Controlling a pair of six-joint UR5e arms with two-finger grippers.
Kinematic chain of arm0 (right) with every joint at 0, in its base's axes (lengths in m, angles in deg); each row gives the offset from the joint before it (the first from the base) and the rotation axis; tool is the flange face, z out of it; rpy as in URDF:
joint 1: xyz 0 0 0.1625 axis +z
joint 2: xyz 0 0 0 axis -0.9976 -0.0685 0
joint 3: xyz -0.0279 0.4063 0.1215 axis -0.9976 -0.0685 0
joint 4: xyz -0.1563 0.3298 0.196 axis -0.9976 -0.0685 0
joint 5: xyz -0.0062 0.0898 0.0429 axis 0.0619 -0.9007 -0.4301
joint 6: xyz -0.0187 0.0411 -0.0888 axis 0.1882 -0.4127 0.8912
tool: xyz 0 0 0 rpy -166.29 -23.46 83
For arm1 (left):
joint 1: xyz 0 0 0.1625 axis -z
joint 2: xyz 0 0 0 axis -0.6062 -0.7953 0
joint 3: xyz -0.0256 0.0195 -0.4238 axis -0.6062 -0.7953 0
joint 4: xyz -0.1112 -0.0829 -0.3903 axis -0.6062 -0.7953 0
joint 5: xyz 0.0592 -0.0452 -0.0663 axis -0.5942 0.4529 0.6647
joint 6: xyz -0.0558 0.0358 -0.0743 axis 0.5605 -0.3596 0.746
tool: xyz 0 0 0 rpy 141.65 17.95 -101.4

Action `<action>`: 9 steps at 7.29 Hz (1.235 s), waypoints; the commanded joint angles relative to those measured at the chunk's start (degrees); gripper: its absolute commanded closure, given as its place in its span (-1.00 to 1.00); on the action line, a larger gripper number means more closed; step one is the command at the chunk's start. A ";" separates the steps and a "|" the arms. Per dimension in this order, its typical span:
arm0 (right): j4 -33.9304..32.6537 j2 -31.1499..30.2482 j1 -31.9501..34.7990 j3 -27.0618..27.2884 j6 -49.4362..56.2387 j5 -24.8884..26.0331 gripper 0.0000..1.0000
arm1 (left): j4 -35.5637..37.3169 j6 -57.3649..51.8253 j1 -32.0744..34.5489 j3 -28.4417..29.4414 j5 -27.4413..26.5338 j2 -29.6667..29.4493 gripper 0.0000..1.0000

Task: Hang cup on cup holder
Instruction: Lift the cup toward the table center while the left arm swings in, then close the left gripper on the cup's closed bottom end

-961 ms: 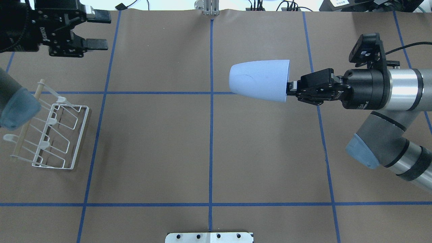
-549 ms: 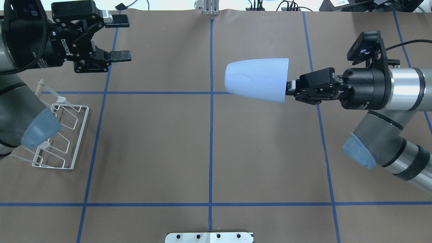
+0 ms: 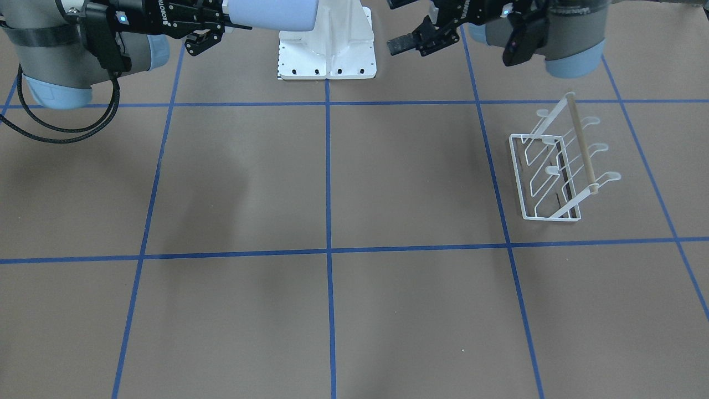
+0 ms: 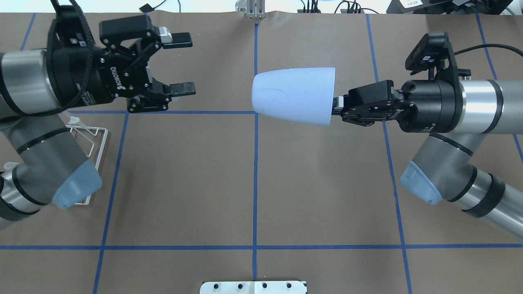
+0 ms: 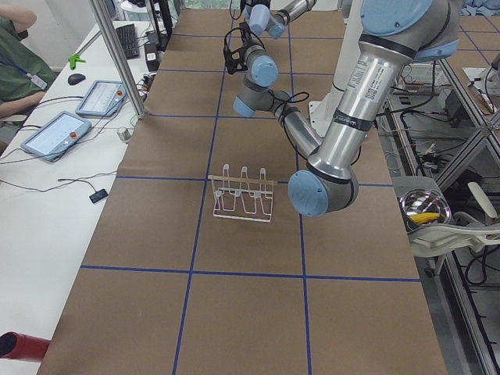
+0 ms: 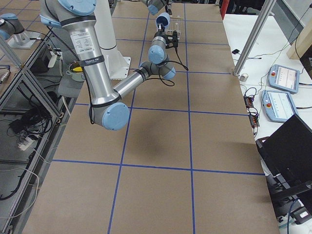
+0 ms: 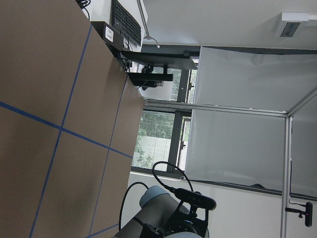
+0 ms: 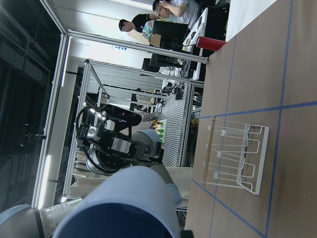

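Pale blue-grey cup (image 4: 292, 96) hangs sideways in the air, its rim pinched by the right pincer (image 4: 334, 110) and its base pointing at the left pincer (image 4: 182, 63), which is spread wide, empty and well apart from it. Lifting looks done (a hand-over seems likely). The white wire cup holder (image 3: 582, 145) sits on the table below the left pincer's arm with its pegs bare, so hanging remains.

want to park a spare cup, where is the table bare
Bare: the centre squares beside the rack, and all the operators' half. Crowded: the air above, where the cup in the right fingers faces the open left fingers.
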 commanded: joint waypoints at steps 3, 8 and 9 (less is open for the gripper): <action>4.04 0.18 -4.22 -0.06 0.27 4.90 1.00 | 0.37 1.50 -5.56 -1.74 -3.41 -2.17 -0.96; 4.05 0.27 -5.28 0.11 0.36 6.14 1.00 | 0.72 2.39 -8.38 -1.47 -4.91 -4.11 -0.96; 4.05 0.27 -5.28 0.12 0.36 6.14 1.00 | 0.72 2.39 -8.90 -1.47 -4.99 -4.11 -0.97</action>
